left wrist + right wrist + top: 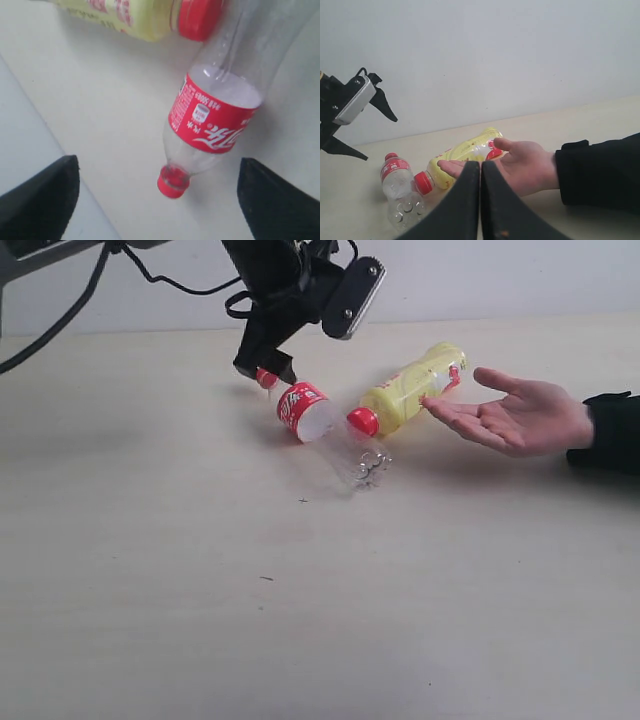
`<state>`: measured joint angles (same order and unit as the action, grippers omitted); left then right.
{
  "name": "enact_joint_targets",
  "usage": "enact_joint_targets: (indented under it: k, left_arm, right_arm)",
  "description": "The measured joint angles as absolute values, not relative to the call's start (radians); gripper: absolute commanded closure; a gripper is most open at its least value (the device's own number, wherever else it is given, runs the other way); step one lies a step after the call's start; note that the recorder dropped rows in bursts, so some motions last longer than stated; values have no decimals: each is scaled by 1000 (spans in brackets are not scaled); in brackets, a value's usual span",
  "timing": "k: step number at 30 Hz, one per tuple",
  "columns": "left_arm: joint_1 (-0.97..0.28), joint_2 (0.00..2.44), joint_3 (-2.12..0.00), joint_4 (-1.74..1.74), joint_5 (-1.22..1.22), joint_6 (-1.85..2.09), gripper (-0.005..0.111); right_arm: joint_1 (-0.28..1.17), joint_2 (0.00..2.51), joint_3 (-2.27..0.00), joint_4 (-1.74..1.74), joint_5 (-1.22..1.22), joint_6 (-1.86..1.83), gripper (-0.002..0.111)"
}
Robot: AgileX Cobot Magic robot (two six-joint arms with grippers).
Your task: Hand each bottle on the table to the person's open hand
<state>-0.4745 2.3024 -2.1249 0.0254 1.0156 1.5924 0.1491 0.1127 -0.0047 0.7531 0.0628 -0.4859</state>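
Note:
Two bottles lie on the table (200,590). The clear bottle with a red label (312,418) (220,115) (400,187) lies on its side, and my left gripper (265,368) (157,205) hangs open just above its red cap (173,182), not touching it. The yellow bottle with a red cap (405,392) (462,155) lies beside it, its side by the fingertips of the person's open hand (525,418) (525,167). That hand rests palm up at the right and holds nothing. My right gripper (480,167) is shut and empty, outside the exterior view.
A pale wall runs along the table's far edge. The person's black sleeve (610,430) lies at the right edge. The left arm's camera housing (352,295) sits above the bottles. Bare tabletop spreads in front of them.

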Motion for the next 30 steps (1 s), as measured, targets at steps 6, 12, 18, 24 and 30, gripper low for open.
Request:
enact_joint_targets:
  k: [6,12,18,24,30]
  left_arm:
    - [-487,2358,-2125,24,1016,1639,25]
    - [-487,2376,-2125,55,1018,1649,25]
    - [-487,2376,-2125,67,1018,1667,25]
    - [-487,2376,-2125,67,1016,1667,25]
    - [-487,2376,-2125,69,1016,1669,25]
  right_arm:
    - [149,113,-5,753,63,-486,107]
    - [149,113,-5,753,63,-486,107]
    - [149,113,-5,753,63,-486,107]
    - [149,113,-5,753,63,-486,107]
    - [149,113,-5,753,63,-486,107]
